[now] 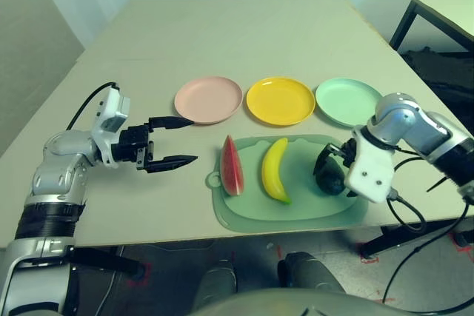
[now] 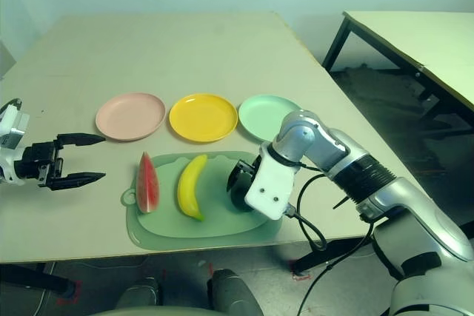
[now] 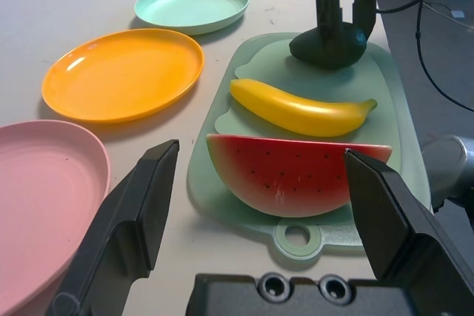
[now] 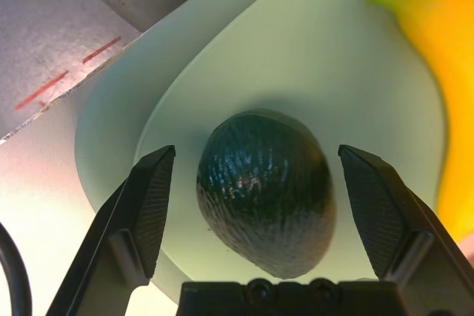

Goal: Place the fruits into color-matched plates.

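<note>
A red watermelon wedge (image 1: 232, 166), a yellow banana (image 1: 275, 169) and a dark green avocado (image 1: 329, 177) lie side by side on a pale green mat (image 1: 311, 209). Behind the mat stand a pink plate (image 1: 208, 99), a yellow plate (image 1: 281, 100) and a mint green plate (image 1: 346, 101), all bare. My right gripper (image 4: 255, 155) is lowered over the avocado (image 4: 266, 190), one finger on each side with a gap at both, so it is open. To the left of the mat my left gripper (image 1: 191, 140) hovers open, pointing at the watermelon (image 3: 296, 175).
The mat has a small ring tab (image 1: 215, 179) at its left end, near the table's front edge. Bare tabletop (image 1: 222, 35) stretches behind the plates. A second table (image 1: 444, 12) stands off to the right, past a gap.
</note>
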